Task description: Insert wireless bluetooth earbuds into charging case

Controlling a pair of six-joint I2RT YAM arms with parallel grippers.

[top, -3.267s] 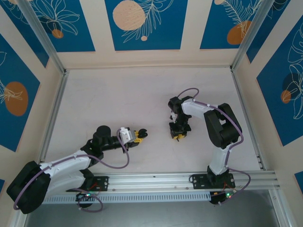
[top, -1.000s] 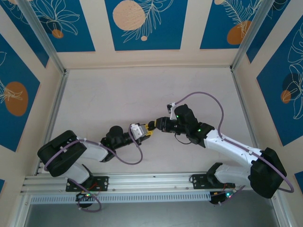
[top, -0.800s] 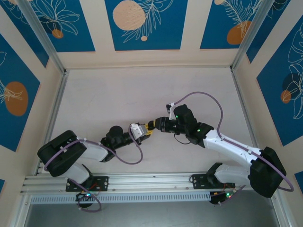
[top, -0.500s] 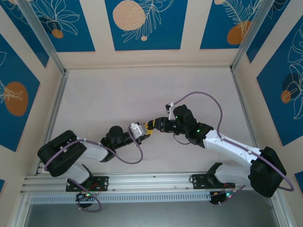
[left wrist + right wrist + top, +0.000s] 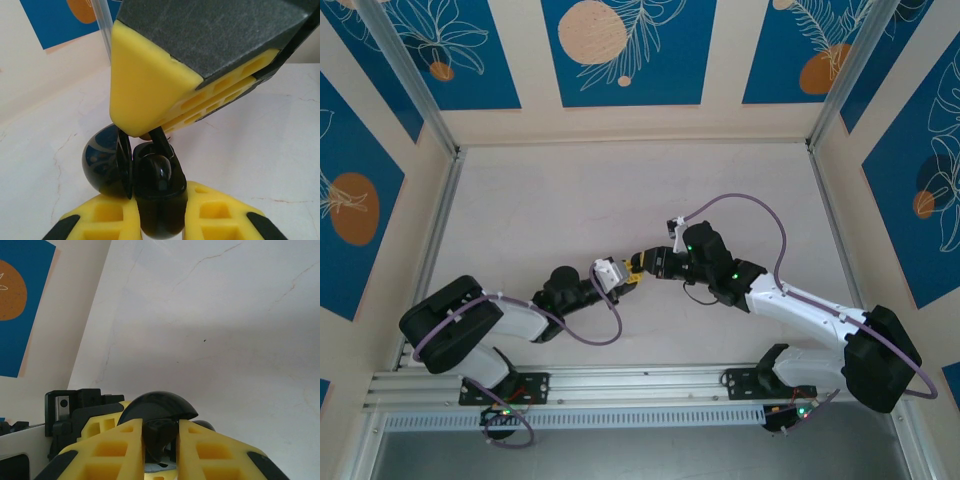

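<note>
Meeting tip to tip at the middle of the table, both my grippers are closed on small black things.
My left wrist view shows my left gripper clamped on the glossy black charging case, its domed lid open leftward, my right gripper touching from above. My right wrist view shows those fingers shut on a small black piece; earbud or not, I cannot tell. Overhead, bare tabletop surrounds us, side rails well apart.
</note>
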